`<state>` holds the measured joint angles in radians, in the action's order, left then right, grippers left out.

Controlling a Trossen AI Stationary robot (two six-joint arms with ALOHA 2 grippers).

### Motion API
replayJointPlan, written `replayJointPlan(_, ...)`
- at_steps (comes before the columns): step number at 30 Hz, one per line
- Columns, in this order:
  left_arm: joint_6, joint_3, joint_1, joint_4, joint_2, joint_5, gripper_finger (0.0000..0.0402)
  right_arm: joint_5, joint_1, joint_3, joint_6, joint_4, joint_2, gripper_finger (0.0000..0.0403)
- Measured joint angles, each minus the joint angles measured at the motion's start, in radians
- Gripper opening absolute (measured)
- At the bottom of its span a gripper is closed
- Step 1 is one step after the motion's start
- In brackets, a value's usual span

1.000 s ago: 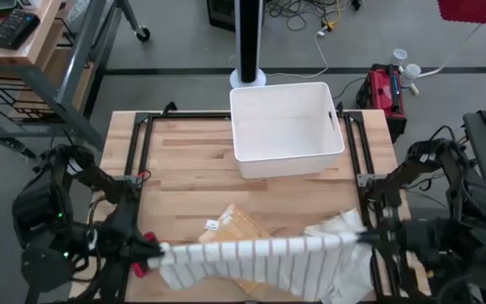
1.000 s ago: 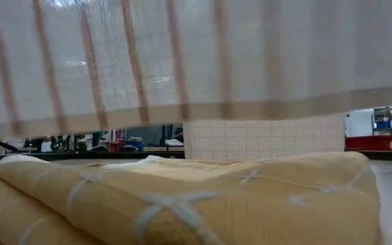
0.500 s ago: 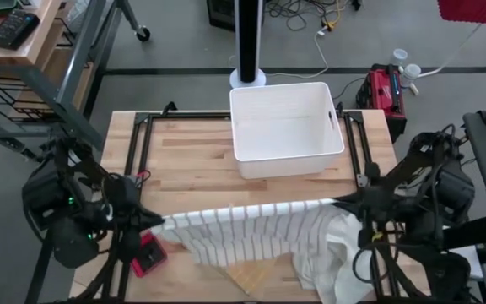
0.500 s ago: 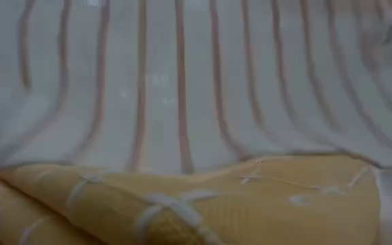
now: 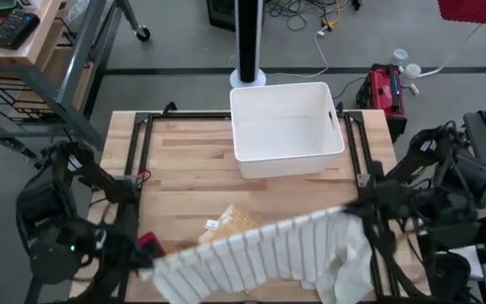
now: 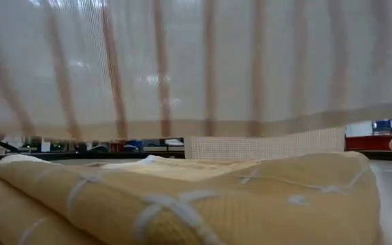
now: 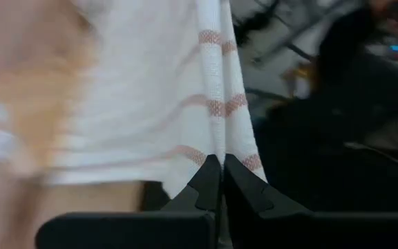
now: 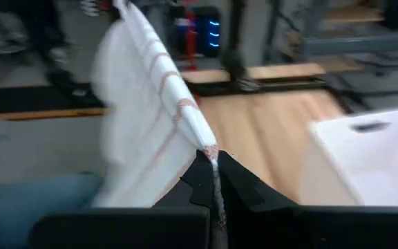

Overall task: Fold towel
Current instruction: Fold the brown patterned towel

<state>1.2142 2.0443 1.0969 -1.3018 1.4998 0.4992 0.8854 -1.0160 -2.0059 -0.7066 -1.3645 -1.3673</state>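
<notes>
Half a second ago the striped towel [image 5: 260, 253] was stretched level across the middle of the counter [image 5: 184, 169]; now its left end has swung toward the near edge and the cloth runs on a slant, low at the left and higher at the right.

Far left, the left claw [image 5: 146, 268] sits over the near-left corner of the counter, its fingers [image 7: 209, 181] pinched tight on a doubled corner of the towel [image 7: 185, 104]; the red tool by that corner is mostly covered by arm and cloth. From there the towel spans rightward as a taut sheet held off the counter, white with thin tan stripes crossing its short way. In the low view it hangs as a curtain [image 6: 196, 68] across the upper picture, its lower hem just above a folded yellow towel [image 6: 182, 197] with pale grid lines lying on the counter. From above, a corner of that yellow towel [image 5: 236, 221] with a small white tag peeks out behind the sheet, near the counter's middle. Farther back stands a white bin [image 5: 285, 128].

At the right, the right claw [image 5: 351, 209] grips the opposite corner, fingers [image 8: 202, 176] closed on the bunched edge [image 8: 164, 83]. Below it a separate white cloth lies in loose folds on the counter toward the near-right edge.
</notes>
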Motion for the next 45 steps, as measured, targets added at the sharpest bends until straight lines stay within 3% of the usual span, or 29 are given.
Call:
replayJointPlan(4, 0.079, 0.057, 0.000, -0.265, -0.003, 0.183, 0.0000, 0.013, 0.082, 0.025, -0.130, -0.174, 0.006, 0.0000)
replayJointPlan(10, -0.001, 0.038, -0.012, -0.235, -0.056, 0.322, 0.0000, -0.072, 0.178, 0.152, -0.210, -0.176, 0.013, 0.0000)
replayJointPlan(14, 0.003, 0.022, -0.024, -0.243, -0.051, 0.285, 0.0000, -0.201, 0.213, 0.192, -0.228, -0.171, -0.012, 0.0000)
replayJointPlan(22, 0.035, 0.015, -0.024, -0.250, -0.052, 0.225, 0.0000, -0.178, 0.212, 0.129, -0.172, -0.146, -0.007, 0.0000)
replayJointPlan(33, -0.139, -0.030, -0.070, -0.270, -0.158, 0.381, 0.0000, -0.161, 0.392, 0.130, -0.084, -0.203, 0.018, 0.0000)
replayJointPlan(39, -0.046, -0.058, -0.080, -0.271, -0.205, 0.381, 0.0000, -0.228, 0.413, 0.120, -0.039, -0.182, 0.019, 0.0000)
replayJointPlan(42, -0.075, -0.063, -0.076, -0.250, -0.192, 0.291, 0.0000, -0.233, 0.396, 0.081, -0.024, -0.160, 0.031, 0.0000)
replayJointPlan(45, -0.198, -0.063, -0.070, -0.186, -0.185, 0.168, 0.0001, -0.237, 0.377, 0.022, 0.016, -0.125, 0.040, 0.0000)
